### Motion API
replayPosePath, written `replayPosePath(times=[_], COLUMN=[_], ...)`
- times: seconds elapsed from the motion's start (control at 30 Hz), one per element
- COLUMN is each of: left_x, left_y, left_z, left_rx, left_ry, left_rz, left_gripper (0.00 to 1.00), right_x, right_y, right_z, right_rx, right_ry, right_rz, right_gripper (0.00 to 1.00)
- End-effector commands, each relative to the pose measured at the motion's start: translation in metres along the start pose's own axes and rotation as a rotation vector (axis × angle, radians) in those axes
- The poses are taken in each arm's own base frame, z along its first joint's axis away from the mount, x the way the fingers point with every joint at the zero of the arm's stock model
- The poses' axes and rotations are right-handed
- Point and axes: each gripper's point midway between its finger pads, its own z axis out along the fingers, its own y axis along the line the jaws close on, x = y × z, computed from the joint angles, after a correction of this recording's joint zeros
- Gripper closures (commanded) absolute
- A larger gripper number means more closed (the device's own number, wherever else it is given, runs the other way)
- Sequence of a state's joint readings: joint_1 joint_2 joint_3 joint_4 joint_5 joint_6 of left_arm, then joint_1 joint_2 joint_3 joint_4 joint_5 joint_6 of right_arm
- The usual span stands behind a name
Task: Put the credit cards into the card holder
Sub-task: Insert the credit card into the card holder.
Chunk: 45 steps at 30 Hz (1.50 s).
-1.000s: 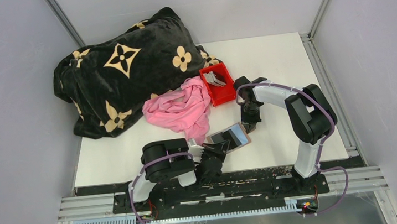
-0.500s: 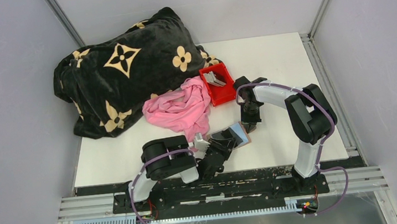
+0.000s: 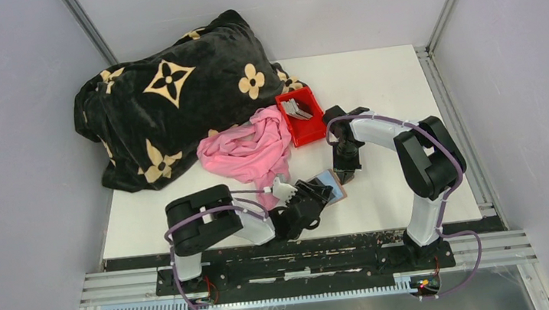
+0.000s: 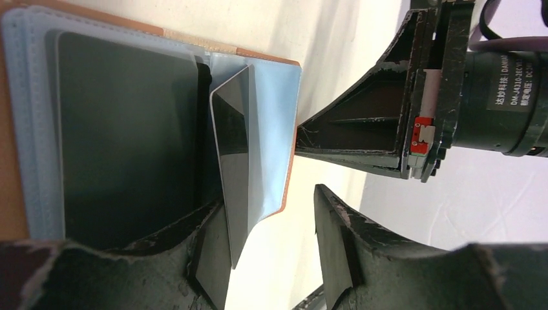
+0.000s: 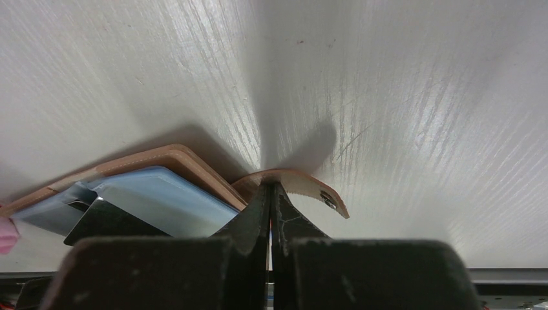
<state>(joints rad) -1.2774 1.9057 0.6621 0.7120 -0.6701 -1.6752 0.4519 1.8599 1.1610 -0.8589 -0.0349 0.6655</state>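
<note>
Evidently the step in hand is seating 1 card in its pocket. The left claw [image 4: 268,199] stands moderately wide and clamps nothing. A thin, dark, glossy rectangular credit card [image 4: 231,161] rises on edge between its 2 fingers, the near corner just beside 1 finger [image 4: 200,239] (touching or not, I cannot tell). The card's 1 long edge seems tucked into a pale blue, stitched, soft-looking inner sleeve [image 4: 274,110] of the brown leather bifold card holder [image 4: 13,194], which lies open on the table directly ahead of this claw. Beside that sleeve, further from the fingers, a 2nd dark card [image 4: 123,129] lies flat in a pocket, apparently fully home.

At the holder's far side the right claw [image 5: 269,194] is pinched fully closed on the short tan snap tab [image 5: 310,188], steadying the card holder on the white, faintly streaked table [image 3: 387,81].

By my judgement the next move calls for a gentle push on the tilted card's exposed edge until it slides flat into the sleeve. The slick card and limp sleeve could let it skate out instead, so the tab grip matters.

Beyond the right claw sits a red rectangular plastic bin [image 3: 307,130] holding more grey cards [image 3: 296,108], so the task looks only partway done. Left of it lie a crumpled pink cloth [image 3: 252,151] and, furthest, a plush black blanket [image 3: 173,96] with tan flower motifs.
</note>
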Motion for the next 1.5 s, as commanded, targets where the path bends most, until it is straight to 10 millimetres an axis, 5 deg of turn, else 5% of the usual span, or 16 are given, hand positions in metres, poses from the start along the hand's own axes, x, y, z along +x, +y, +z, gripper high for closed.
replayPosePath(times=[0.0,0.63,1.1,1.47], left_x=[-0.015,-0.030,-0.018,-0.014], left_y=[0.098,0.117,0.120,0.127], left_z=[-0.021,-0.031,-0.019,-0.020], left_rx=[-0.353,-0.419,-0.311,-0.258], left_ry=[0.019,0.007,0.076,0.110], left_rz=[0.296,0.341,0.331,0.312], left_gripper=[0.44,0.38,0.41,0.45], right_x=[0.019,0.013,-0.008,-0.043], right_y=[0.006,-0.003,-0.006,0.002], right_z=[0.046,0.039,0.014,-0.034], right_rx=[0.006,0.043,0.073,0.062], right_ry=[0.060,0.023,-0.088,-0.258], right_rz=[-0.013,-0.026,-0.024,-0.028], right_gripper=[0.99,0.99,0.67,0.65])
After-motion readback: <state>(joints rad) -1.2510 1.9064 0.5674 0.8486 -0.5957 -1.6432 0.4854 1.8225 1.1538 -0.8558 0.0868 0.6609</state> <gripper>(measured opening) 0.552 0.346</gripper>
